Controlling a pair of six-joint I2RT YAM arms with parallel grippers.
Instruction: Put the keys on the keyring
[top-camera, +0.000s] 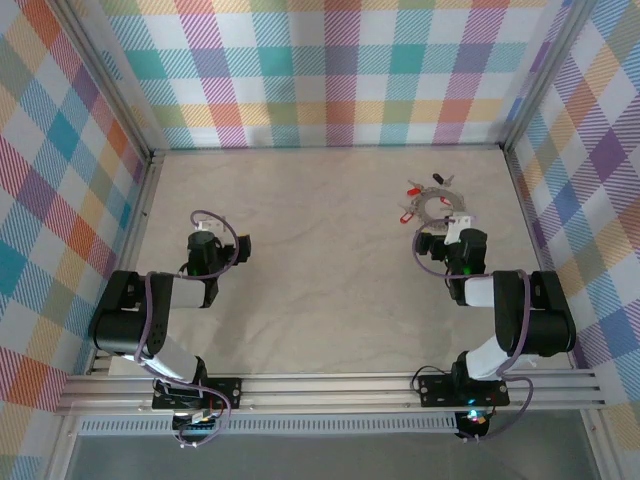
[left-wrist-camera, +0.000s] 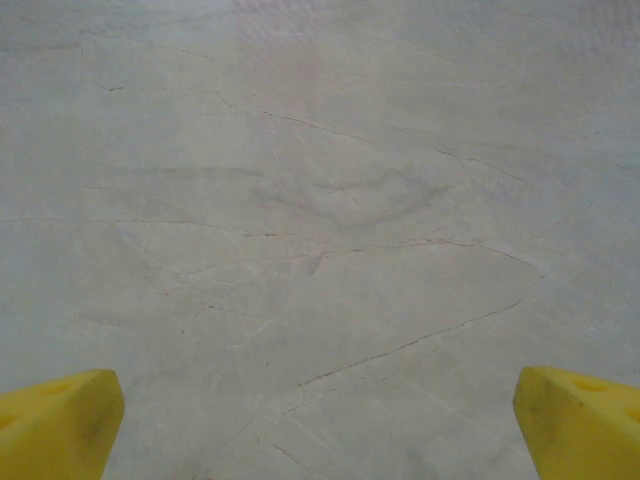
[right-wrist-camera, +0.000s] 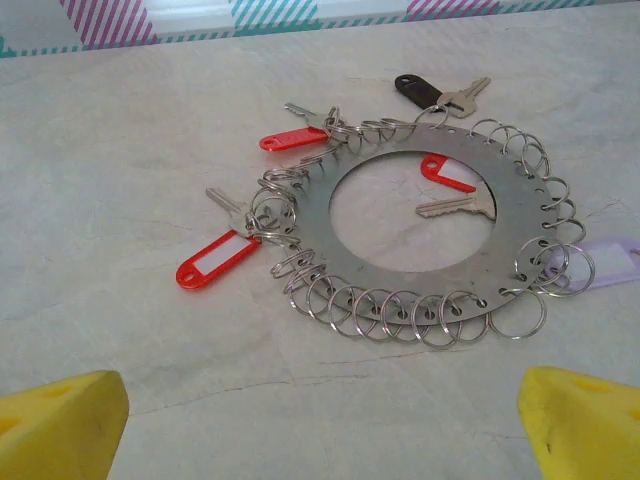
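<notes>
**Keys gathered at the ring, both grippers empty**

The left gripper (left-wrist-camera: 320, 430) hangs over bare table (left-wrist-camera: 320, 200), well apart from the work. Its yellow fingertips (left-wrist-camera: 60, 420) are spread wide and hold nothing.

The keyring (right-wrist-camera: 330, 235) is a flat silvery plate edged with small split loops. It lies flat on the far right of the table, just ahead of the right gripper (right-wrist-camera: 320, 430), whose jaws are likewise spread and empty. Being round, it has no long axis.

The keys (right-wrist-camera: 228, 205) cluster around it:
- The leftmost red tag (right-wrist-camera: 215, 260) runs toward the near left and meets the plate's left edge. It seems hooked in a loop, though I cannot be sure.
- The second red tag (right-wrist-camera: 293, 140) lies almost crosswise at the far-left rim.
- The black tag (right-wrist-camera: 415, 88) sits at the far rim, and its key's blade points away to the right.
- The inner key (right-wrist-camera: 455, 207) rests inside the hole with its blade pointing left, and looks loose.
- A pale tag (right-wrist-camera: 610, 262) touches the right rim.

I judge the task partly done at best, since the inner key at least remains to be threaded.
</notes>
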